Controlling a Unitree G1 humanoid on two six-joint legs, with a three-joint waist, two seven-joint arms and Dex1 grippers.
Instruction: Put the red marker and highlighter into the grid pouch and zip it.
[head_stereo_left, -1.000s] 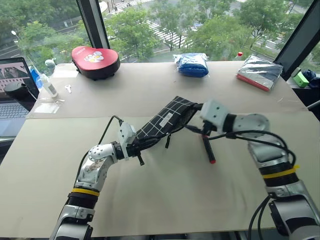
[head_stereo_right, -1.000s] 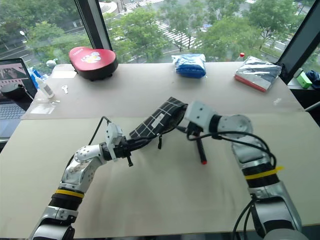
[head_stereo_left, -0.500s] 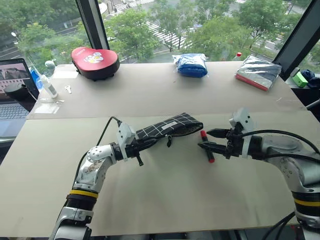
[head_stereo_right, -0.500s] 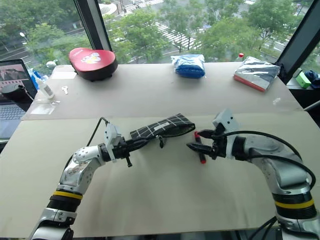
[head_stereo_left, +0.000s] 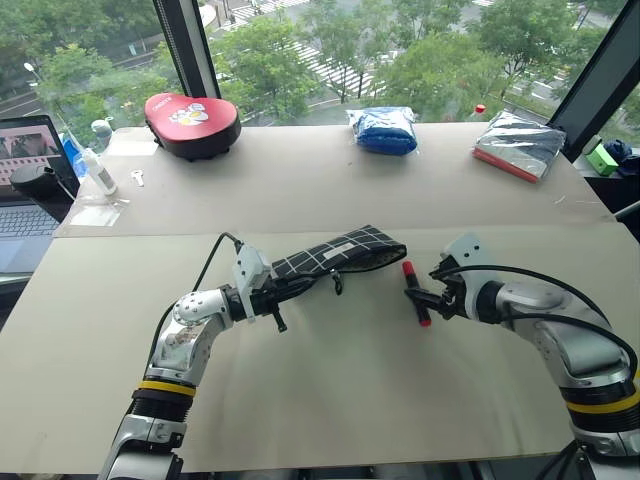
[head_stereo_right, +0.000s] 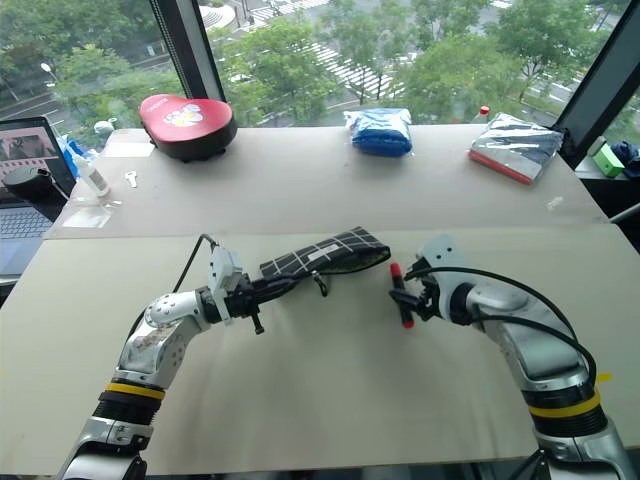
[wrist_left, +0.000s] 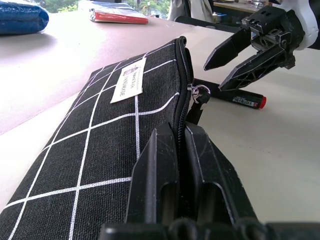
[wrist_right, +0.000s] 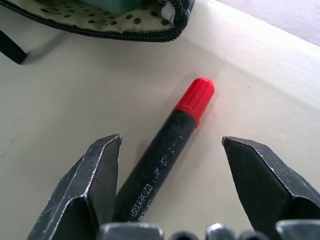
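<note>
The left gripper (head_stereo_left: 283, 292) is clamped on the near end of the grid pouch (head_stereo_left: 340, 252). Just right of the pouch lies the red marker (head_stereo_left: 415, 293), with the right gripper (head_stereo_left: 425, 291) spread over it.

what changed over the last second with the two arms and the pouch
The right pincer left the pouch's open end, swung down and now hangs open over the red marker, one finger either side, not gripping. The grid pouch, tilted up a second ago, sagged lower. The left pincer stayed shut on the pouch's other end, and the marker kept its spot.
</note>
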